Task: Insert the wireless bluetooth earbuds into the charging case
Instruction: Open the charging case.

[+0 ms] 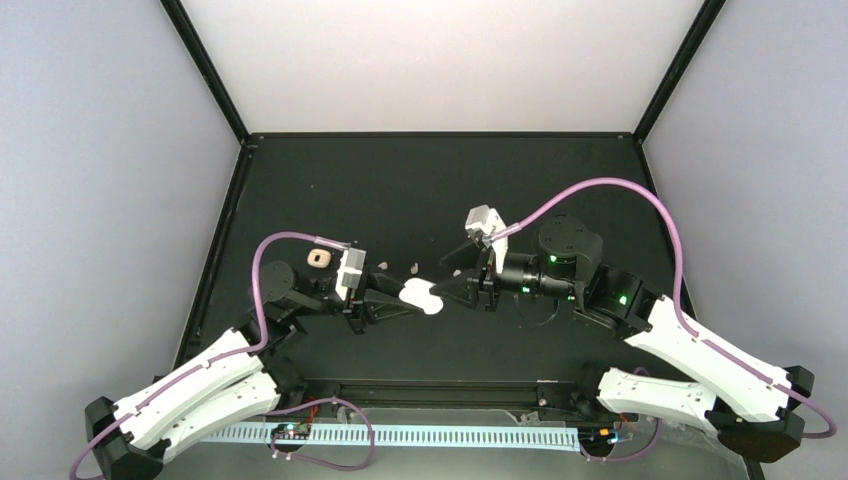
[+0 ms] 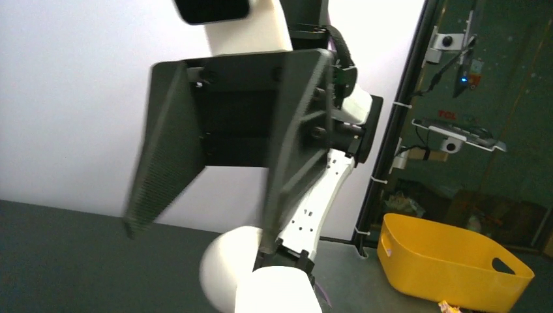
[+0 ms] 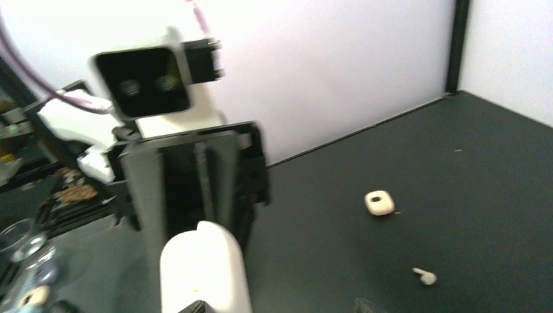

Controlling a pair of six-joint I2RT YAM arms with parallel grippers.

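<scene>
White charging case [image 3: 205,270] fills the bottom of the right wrist view. It is pinched in the left gripper [image 1: 408,298], whose fingers are closed tight on it and hold it above the middle of the table [image 1: 430,180], somewhat toward the near edge. Whether its lid is up, or any bud sits inside, I cannot tell.

Loose earbuds [image 1: 415,267] lie on the table. The overhead view shows 3 pale specks just beyond the case toward the far edge, and the right wrist view shows 1 clearly, on its side. So most of the job looks undone: each bud has yet to be picked up and seated.

Facing the case tip to tip, the right gripper [image 1: 447,290] stands just beside it, fingers spread apart and holding nothing; the buds lie near but outside them. Farther left, behind the left arm, sits a beige case [image 1: 318,259].
</scene>
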